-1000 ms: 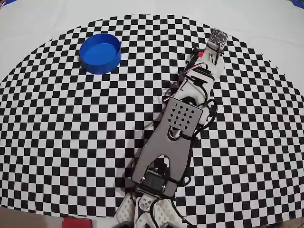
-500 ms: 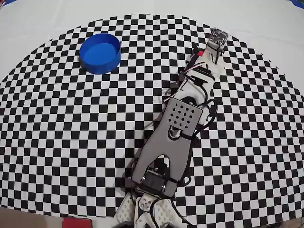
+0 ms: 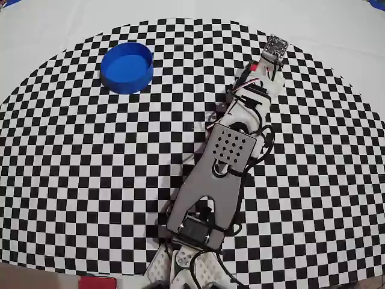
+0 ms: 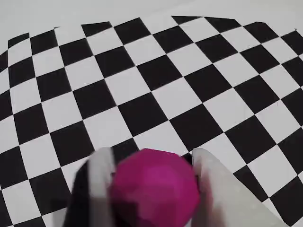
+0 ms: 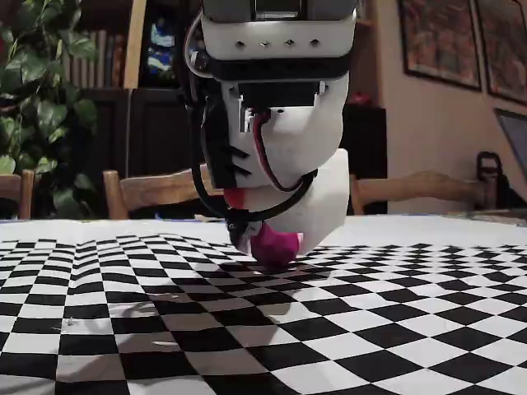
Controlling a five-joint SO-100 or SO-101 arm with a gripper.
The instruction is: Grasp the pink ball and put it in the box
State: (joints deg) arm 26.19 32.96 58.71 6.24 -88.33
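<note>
A: Since the pink ball (image 4: 155, 189) is small, round and matte, I judge it light and a little grippy, but a sphere can roll away easily. Where is it now?

B: It sits between the two fingers (image 4: 102, 189) of the end effector (image 4: 151, 189), low above the checkered cloth (image 3: 90, 180) of the desk. In the wrist view both fingers lie against its sides, so the end effector looks clamped on the ball. In the fixed view the ball (image 5: 273, 244) is at the fingertips, very near the cloth; I cannot tell if it touches.

A: Is the hold a good one?

B: I think yes: the fingers take it across its widest part, which is the right place for a sphere. A hold higher or lower would probably squeeze it out.

A: And the box (image 3: 127, 67)?

B: In the overhead view it stands well apart, toward the upper left, while the arm (image 3: 219, 168) reaches to the upper right. The ball itself is hidden there under the wrist.

A: Does anything stand in the way?

B: Only flat cloth lies between them. The upright blue wall is the one obstacle, so the ball should probably travel higher than the rim.
</note>
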